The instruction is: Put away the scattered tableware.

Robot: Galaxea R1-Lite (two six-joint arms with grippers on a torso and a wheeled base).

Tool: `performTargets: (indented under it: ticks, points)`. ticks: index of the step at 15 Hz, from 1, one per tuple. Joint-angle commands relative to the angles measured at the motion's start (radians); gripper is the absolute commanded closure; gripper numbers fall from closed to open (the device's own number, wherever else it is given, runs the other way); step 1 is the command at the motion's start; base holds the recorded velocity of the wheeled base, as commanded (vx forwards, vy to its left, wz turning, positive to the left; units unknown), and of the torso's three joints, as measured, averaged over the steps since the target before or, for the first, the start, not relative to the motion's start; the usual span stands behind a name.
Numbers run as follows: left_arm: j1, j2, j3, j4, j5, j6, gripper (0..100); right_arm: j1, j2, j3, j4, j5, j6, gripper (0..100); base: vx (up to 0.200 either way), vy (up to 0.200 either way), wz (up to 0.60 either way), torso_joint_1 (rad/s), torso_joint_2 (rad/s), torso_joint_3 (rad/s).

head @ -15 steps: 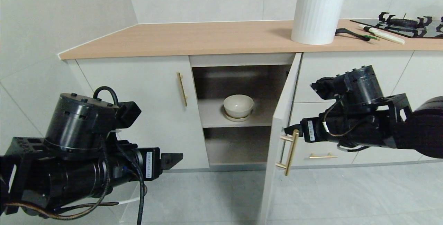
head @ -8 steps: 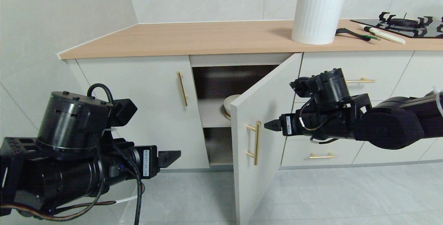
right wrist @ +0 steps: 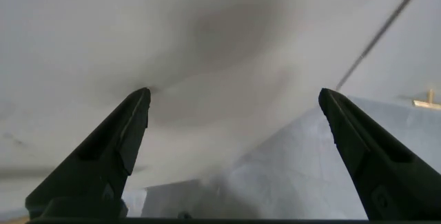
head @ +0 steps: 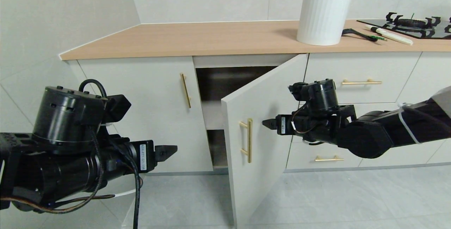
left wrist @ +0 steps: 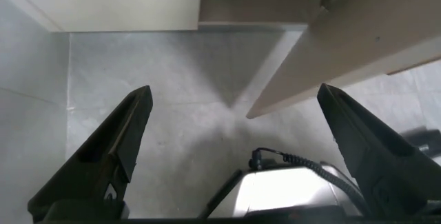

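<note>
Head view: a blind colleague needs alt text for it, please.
The open right gripper points at the outer face of a half-open cabinet door, beside its gold handle. The left gripper, also open, hangs low before the closed neighbouring door. A white ribbed container stands on the wooden counter above.

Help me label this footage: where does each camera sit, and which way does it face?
Head view: on the head, facing forward and down at the partly open white cabinet door under the wooden countertop; left arm and right arm show.
Left wrist view: on the left wrist, facing the grey tiled floor and the door's lower corner; its open jaws show.
Right wrist view: on the right wrist, facing the door's front closely; its open jaws show.
Shared: all three show the door.
</note>
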Motion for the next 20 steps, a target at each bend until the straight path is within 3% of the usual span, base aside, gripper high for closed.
performTargets:
  ticks: [1,7,17,20]
  points:
    - [0.019,0.005,-0.003,0.002,-0.001,-0.001,0,0.0,0.059,-0.005,-0.037,-0.023,0.002,0,0.0,0.0,0.0,0.0,0.0,0.0]
    - [0.047,-0.004,-0.013,0.0,0.001,0.001,0,0.002,0.091,-0.015,-0.117,-0.049,0.041,0,0.2,0.0,0.0,-0.002,0.0,0.001]
    - [0.05,-0.012,-0.016,-0.003,0.001,-0.001,0,0.009,0.137,-0.106,-0.117,-0.054,0.15,0,0.0,0.0,0.0,0.0,0.0,0.0]
    - [0.05,-0.009,-0.016,-0.001,0.001,-0.001,0,0.009,0.203,-0.196,-0.117,-0.14,0.194,0,0.0,0.0,0.0,0.0,0.0,0.0]
